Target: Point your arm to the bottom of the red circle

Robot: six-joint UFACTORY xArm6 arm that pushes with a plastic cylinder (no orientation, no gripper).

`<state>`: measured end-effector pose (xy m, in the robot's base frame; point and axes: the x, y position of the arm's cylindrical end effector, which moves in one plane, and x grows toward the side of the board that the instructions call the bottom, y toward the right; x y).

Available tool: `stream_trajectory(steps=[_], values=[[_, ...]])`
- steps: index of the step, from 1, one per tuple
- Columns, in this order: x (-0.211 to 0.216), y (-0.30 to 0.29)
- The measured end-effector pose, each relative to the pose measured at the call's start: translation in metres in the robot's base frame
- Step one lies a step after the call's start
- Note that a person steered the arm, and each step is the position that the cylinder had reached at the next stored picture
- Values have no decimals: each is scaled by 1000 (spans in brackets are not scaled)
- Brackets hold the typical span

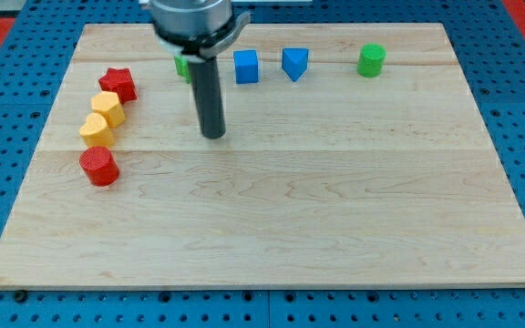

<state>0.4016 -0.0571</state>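
The red circle block (99, 167) lies near the board's left edge, at the lower end of a column of blocks. My tip (213, 136) rests on the board well to the right of it and a little higher in the view. Above the red circle sit a yellow heart-like block (97, 129), a yellow hexagon block (108, 107) and a red star block (117, 83).
Along the view's top stand a green block (182, 66) partly hidden behind the rod, a blue cube (246, 66), a blue triangle block (294, 63) and a green cylinder (371, 60). The wooden board (335, 210) lies on a blue perforated table.
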Motion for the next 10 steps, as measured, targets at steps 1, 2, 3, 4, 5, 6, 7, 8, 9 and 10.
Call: stream_trajectory(steps=[1,2,3,4,5,6,7,8,9,10], values=[[-22,73],[-60,160],[-52,225],[-23,247],[14,231],[86,192],[152,128],[163,11],[161,-99],[128,-180]])
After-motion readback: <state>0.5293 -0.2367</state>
